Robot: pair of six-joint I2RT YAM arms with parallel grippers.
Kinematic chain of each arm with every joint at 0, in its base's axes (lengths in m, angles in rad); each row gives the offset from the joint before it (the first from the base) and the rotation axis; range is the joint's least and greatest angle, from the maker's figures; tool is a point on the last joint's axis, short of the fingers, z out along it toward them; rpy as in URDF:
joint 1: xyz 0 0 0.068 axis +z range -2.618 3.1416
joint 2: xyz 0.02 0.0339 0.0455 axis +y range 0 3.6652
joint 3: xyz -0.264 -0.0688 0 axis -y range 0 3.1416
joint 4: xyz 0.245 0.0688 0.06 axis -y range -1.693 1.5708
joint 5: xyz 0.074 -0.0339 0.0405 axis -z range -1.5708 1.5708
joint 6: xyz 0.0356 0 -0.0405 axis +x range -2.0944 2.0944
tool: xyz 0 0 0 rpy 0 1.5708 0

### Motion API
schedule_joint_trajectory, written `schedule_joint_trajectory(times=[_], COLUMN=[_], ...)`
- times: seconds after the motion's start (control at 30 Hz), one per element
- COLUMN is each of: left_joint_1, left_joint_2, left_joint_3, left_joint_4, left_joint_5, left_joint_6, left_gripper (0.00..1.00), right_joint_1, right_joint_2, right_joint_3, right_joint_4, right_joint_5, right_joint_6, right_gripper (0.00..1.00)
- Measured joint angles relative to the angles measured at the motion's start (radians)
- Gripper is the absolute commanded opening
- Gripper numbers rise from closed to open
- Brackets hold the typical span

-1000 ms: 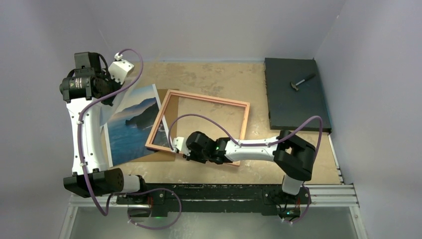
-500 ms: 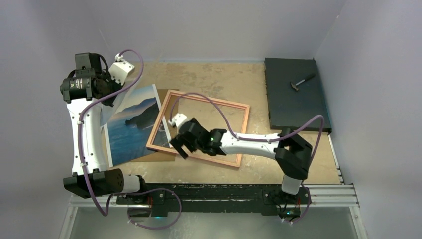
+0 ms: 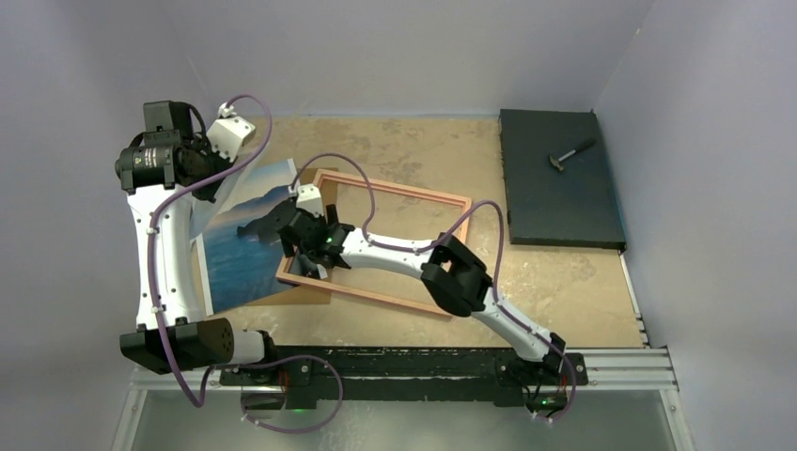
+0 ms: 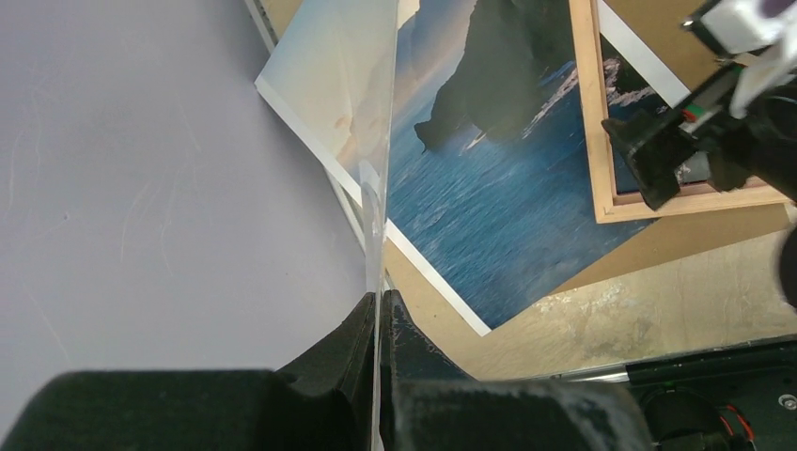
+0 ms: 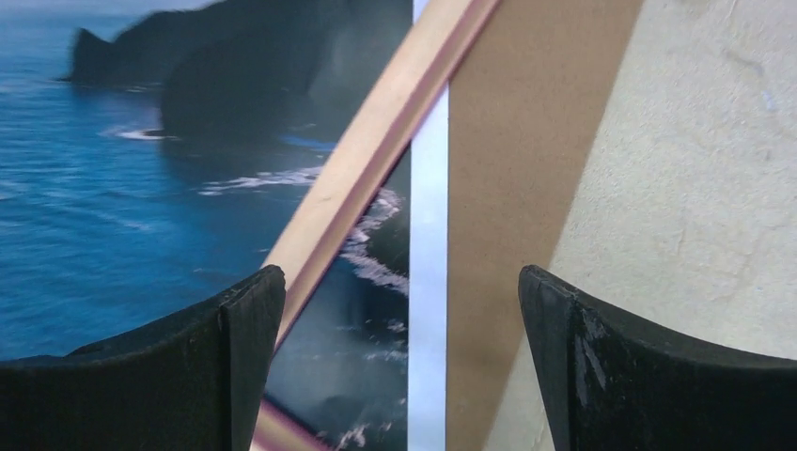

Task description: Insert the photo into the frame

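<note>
Nearest us, a brown backing board (image 4: 677,246) shows at the near left corner of the frame (image 3: 404,187), flat on the tabletop (image 3: 564,291). The photo (image 3: 235,263) lies on that board to the left of the frame, picture side up, with its right border under the frame's left rail. The right hand (image 5: 399,310) hangs above that rail, spread wide and holding nothing. We cannot tell whether it touches the rail. Left of the frame's far left corner, the left hand (image 4: 379,319) is pinched tight on a clear sheet (image 4: 357,103), held up on edge. Far right of the frame is a dark slab (image 3: 559,178) with a small hammer (image 3: 569,155) on it.
</note>
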Motion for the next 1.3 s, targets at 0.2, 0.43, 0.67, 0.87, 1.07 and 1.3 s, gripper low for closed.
schedule_joint_trajectory(times=[0.2,0.43,0.67,0.87,1.07,1.3], left_joint_1=[0.0,0.0,0.0,0.0,0.0,0.0], left_joint_2=[-0.001,-0.004,-0.011,-0.019,-0.021,-0.023], left_joint_3=[-0.002,-0.001,-0.021,-0.052,-0.056,-0.056], left_joint_4=[-0.001,-0.005,-0.006,-0.006,-0.005,-0.005], left_joint_5=[0.002,0.009,0.02,0.027,0.029,0.031], left_joint_6=[0.0,0.0,0.0,0.0,0.0,0.0], left_gripper=[0.0,0.0,0.0,0.0,0.0,0.0], right_joint_1=[-0.001,-0.002,-0.006,-0.01,-0.011,-0.01], right_joint_2=[0.107,0.127,0.163,0.267,0.274,0.235], right_joint_3=[0.086,0.133,0.175,0.233,0.239,0.142], right_joint_4=[0.002,0.042,0.102,0.15,0.188,0.299], right_joint_5=[0.051,0.083,0.096,0.116,0.148,0.138], right_joint_6=[0.011,-0.011,-0.037,-0.098,-0.175,-0.274], right_gripper=[0.86,0.86,0.79,0.67,0.5,0.3])
